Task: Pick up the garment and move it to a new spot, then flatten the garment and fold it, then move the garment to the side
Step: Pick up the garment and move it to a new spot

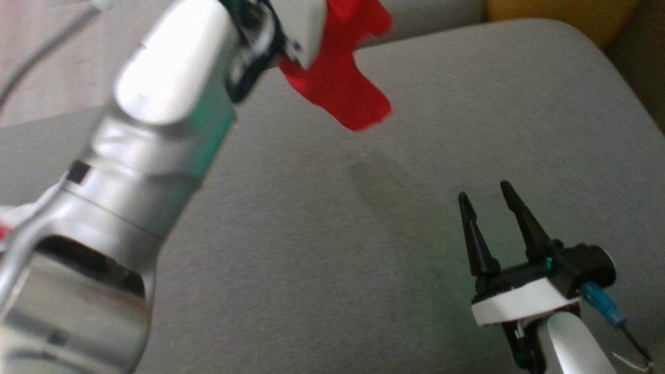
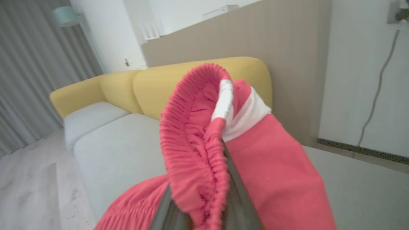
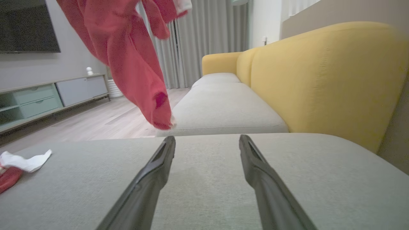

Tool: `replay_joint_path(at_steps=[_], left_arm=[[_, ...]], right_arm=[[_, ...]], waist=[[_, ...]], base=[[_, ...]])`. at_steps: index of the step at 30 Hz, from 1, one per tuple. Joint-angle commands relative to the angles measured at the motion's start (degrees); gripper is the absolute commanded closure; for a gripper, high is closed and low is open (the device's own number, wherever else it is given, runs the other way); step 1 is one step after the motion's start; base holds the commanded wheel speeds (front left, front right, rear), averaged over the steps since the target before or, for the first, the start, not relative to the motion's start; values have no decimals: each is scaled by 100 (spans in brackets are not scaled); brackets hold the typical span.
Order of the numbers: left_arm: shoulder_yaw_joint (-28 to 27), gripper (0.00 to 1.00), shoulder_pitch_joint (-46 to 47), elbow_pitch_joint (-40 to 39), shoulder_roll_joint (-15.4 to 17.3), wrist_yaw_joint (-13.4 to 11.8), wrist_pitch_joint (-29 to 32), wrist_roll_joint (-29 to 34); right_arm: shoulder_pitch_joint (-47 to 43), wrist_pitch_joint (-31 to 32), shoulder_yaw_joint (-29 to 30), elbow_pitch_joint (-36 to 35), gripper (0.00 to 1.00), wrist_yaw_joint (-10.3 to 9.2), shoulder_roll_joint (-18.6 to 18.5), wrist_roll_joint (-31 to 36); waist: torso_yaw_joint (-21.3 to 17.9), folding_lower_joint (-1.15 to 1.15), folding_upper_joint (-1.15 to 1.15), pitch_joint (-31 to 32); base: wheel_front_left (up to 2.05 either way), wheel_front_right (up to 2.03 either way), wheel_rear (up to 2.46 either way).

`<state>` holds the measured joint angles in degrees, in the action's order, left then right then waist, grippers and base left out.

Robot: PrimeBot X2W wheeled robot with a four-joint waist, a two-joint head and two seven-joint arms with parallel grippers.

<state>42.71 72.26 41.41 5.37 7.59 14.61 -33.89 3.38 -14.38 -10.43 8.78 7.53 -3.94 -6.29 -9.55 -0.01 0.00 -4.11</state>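
Note:
The garment (image 1: pixel 337 78) is red with a ribbed elastic waistband and a white patch (image 2: pixel 246 115). It hangs in the air above the grey cushion (image 1: pixel 322 270), with my left gripper (image 1: pixel 291 52) shut on its waistband at the top of the head view. In the left wrist view the cloth drapes over the dark fingers (image 2: pixel 238 195) and hides their tips. From the right wrist view the garment (image 3: pixel 127 64) dangles at the upper left, its lower end clear of the cushion. My right gripper (image 1: pixel 483 192) rests low at the lower right, open and empty (image 3: pixel 207 138).
A second red and white cloth (image 3: pixel 19 164) lies at the cushion's left edge. The yellow sofa back (image 3: pixel 319 80) rises on the right, with more grey seat cushions (image 3: pixel 223 108) beyond. A low cabinet (image 3: pixel 48 95) stands across the wooden floor.

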Motion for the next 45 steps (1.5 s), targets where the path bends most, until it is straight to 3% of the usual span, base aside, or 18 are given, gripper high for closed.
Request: replay_joint_path(at_steps=[1,7,13,14,15,16,20,23,28,33,36,41,45], left_arm=[[-44,100,132,-154,165,-11,-69,2],[826,100,-923,276,85,-58,-960,487],[1009,100,-2060,1176,-116,-258,-2018,433],[1006,76,-2166,1289,-148,-283,-2187,398],[995,34,-2300,1420,-199,-346,-2527,338],[986,0,-2360,1451,-217,-370,-2644,296],[885,0,-2602,1252,-243,-666,-2925,183],[597,0,-3032,638,-246,-972,-2955,31],[-217,0,-4105,-527,-67,-1510,-2958,290],[-1321,0,-5531,-1768,272,-1871,-2959,584],[-1857,0,-6342,-2549,413,-1849,-2960,947],[-2180,0,-7263,-3295,529,-1639,-2960,1577],[-2315,0,-7920,-3539,442,-1449,-2960,1947]], right_arm=[[322,-62,-141,-221,0,-4,58,-47],[595,-62,-234,-265,0,-4,94,-197],[638,-62,-295,-206,0,-4,103,-248],[614,-62,-304,-182,0,-4,103,-251],[536,-62,-280,-135,0,-4,104,-243],[481,-62,-254,-107,0,-4,104,-233],[202,-62,-124,-7,0,-4,105,-190],[-97,-62,96,24,0,-4,105,-153],[-445,-62,528,-48,0,-4,105,-159],[-711,-62,737,-189,0,-4,105,-121],[-926,-62,819,-262,0,-4,106,-125],[-1288,-62,868,-328,0,-4,106,-129],[-1567,-62,749,-310,0,-4,106,-106]], waist=[[-449,1,0,-236],[-745,1,0,-848],[-680,1,0,-1068],[-640,1,0,-1022],[-528,1,0,-879],[-453,1,0,-769],[-91,1,0,-206],[275,1,0,280],[851,1,0,706],[1196,1,0,973],[1332,1,0,1104],[1411,1,0,1257],[1376,1,0,1356]], base=[[0,0,0],[0,0,0],[0,0,0],[0,0,0],[0,0,0],[0,0,0],[0,0,0],[0,0,0],[0,0,0],[0,0,0],[0,0,0],[0,0,0],[0,0,0]])
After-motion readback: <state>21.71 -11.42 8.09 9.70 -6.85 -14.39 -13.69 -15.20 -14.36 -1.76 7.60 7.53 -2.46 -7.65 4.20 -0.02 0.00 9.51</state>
